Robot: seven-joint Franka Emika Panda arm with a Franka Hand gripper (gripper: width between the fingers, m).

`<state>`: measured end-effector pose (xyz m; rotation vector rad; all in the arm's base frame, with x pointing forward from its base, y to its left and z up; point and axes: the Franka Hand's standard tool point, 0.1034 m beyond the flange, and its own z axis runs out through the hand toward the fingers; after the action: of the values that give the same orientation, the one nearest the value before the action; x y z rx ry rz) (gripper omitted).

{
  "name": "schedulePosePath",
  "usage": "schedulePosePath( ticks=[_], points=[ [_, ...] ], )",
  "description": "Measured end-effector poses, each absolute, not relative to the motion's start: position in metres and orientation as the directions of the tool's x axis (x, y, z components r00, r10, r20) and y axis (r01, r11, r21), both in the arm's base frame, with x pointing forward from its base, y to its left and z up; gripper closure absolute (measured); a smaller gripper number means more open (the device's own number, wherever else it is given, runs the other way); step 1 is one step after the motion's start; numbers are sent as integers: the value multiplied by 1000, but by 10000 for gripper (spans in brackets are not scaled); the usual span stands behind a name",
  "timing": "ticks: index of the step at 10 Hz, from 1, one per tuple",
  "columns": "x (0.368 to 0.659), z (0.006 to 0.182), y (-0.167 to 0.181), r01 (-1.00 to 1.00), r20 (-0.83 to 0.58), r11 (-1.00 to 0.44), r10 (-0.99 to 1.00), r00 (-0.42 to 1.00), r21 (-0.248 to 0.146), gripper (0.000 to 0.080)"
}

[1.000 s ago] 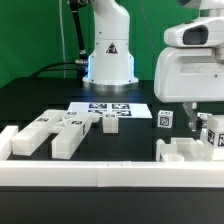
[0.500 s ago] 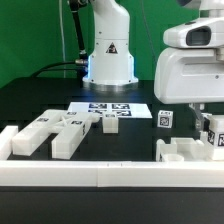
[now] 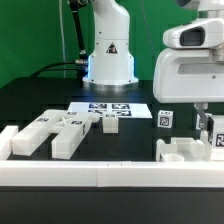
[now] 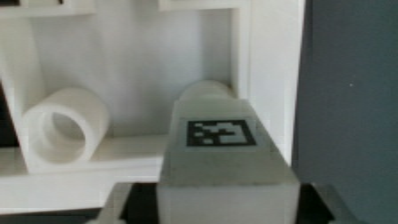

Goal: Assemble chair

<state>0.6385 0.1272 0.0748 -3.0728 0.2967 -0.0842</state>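
My gripper point(image 3: 207, 126) is at the exterior view's right, shut on a chunky white chair piece point(image 3: 218, 142) that bears a square tag. In the wrist view this piece point(image 4: 222, 140) fills the space between my fingers point(image 4: 135, 203); my gripper point(image 4: 222, 205) holds it standing in a larger white chair part point(image 4: 107, 60) with walls and a round peg hole point(image 4: 63, 128). That larger part point(image 3: 184, 152) lies on the black table under my hand. More white chair pieces point(image 3: 50, 132) lie at the exterior view's left.
The marker board point(image 3: 110, 110) lies flat mid-table. A small tagged white block point(image 3: 164, 119) stands beside my hand. A white rail point(image 3: 100, 176) runs along the table's front. The robot base point(image 3: 108, 55) stands behind.
My gripper has stayed in place and closed on the chair piece.
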Motion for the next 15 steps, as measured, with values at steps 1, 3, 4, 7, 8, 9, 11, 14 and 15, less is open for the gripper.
schedulePosePath(
  ticks=[1, 3, 4, 7, 8, 9, 11, 14, 15],
  points=[
    [638, 75, 127, -299, 46, -952, -303, 952, -67, 511],
    [638, 74, 125, -498, 42, -862, -503, 863, -92, 510],
    [638, 74, 125, -594, 33, -798, -600, 800, -99, 510],
    [637, 74, 123, -759, 3, -642, -764, 646, -109, 509],
    [637, 74, 123, -797, -8, -594, -801, 598, -111, 509],
    [637, 74, 123, -819, -14, -563, -823, 568, -112, 509],
    [637, 74, 122, -884, -34, -455, -887, 461, -110, 509],
    [637, 73, 122, -941, -50, -321, -944, 327, -103, 509],
    [637, 73, 122, -945, -51, -311, -947, 317, -103, 509]
  ],
)
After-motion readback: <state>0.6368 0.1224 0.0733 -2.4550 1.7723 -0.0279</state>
